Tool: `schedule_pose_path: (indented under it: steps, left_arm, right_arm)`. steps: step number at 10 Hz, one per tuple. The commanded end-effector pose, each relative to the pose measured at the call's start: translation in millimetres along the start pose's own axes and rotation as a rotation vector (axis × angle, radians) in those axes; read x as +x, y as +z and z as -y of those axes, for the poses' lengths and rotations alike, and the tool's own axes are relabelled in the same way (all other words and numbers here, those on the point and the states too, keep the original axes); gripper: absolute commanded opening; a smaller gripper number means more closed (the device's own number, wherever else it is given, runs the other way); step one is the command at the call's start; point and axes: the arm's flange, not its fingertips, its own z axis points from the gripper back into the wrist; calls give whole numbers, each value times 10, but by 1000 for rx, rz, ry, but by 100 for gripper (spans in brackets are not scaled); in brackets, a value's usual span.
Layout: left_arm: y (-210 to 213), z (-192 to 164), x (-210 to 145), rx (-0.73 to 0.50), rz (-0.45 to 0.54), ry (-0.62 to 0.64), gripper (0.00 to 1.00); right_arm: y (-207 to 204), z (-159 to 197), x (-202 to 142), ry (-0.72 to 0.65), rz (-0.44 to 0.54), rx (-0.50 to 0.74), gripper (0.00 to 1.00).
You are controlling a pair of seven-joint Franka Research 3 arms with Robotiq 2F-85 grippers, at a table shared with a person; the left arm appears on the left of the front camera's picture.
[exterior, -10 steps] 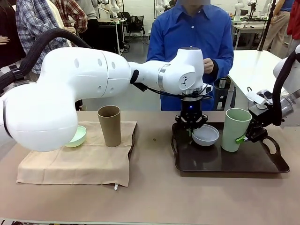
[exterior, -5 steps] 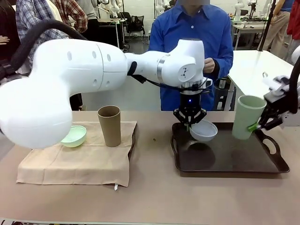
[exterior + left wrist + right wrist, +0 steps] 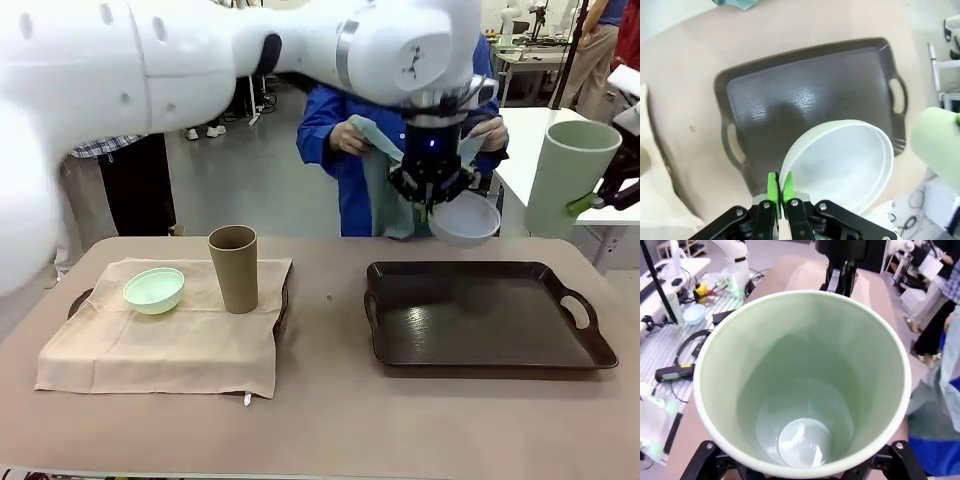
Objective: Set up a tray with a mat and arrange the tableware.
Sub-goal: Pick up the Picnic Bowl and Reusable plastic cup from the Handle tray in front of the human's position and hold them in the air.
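My left gripper [image 3: 433, 197] is shut on the rim of the white bowl [image 3: 466, 220] and holds it high above the dark tray [image 3: 480, 325]. In the left wrist view the green pads [image 3: 773, 186] pinch the bowl's [image 3: 840, 167] edge over the bare tray [image 3: 810, 100]. At the far right, my right gripper [image 3: 590, 200] is shut on the tall pale-green cup [image 3: 568, 170], held in the air; its inside [image 3: 805, 385] faces the right wrist camera. A mint-green bowl [image 3: 154, 290] and a tan-brown cup [image 3: 233, 268] stand on a beige mat [image 3: 170, 345] at the left.
The person in a blue shirt stands behind the table with a pale grey-green cloth [image 3: 378, 140] in both hands. The beige mat lies over a second tray whose handle [image 3: 80, 300] sticks out. A white table [image 3: 525, 140] stands at the back right.
Both arms have risen: the white bowl and the pale-green cup came up off the dark tray, which now holds nothing. The person has brought up a cloth.
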Motion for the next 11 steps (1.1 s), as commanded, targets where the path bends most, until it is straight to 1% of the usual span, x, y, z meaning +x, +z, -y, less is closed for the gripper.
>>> schedule_pose_path:
  steps: [1,2,3,4,11]
  left_arm:
    - [192,-104,-269,42,82,45,0]
    - [299,-160,-298,32,95,67,0]
    - [354,-260,-298,16,96,93,0]
    - [363,-10,-152,9,54,24,0]
    - [363,-10,-152,9,54,24,0]
  right_arm:
    - [40,-120,170,-27,-20,6,23]
    - [94,-143,221,-27,-18,9,23]
    - [52,-44,128,0,-9,0,23]
    - [52,-44,128,0,-9,0,23]
    - [52,-44,128,0,-9,0,23]
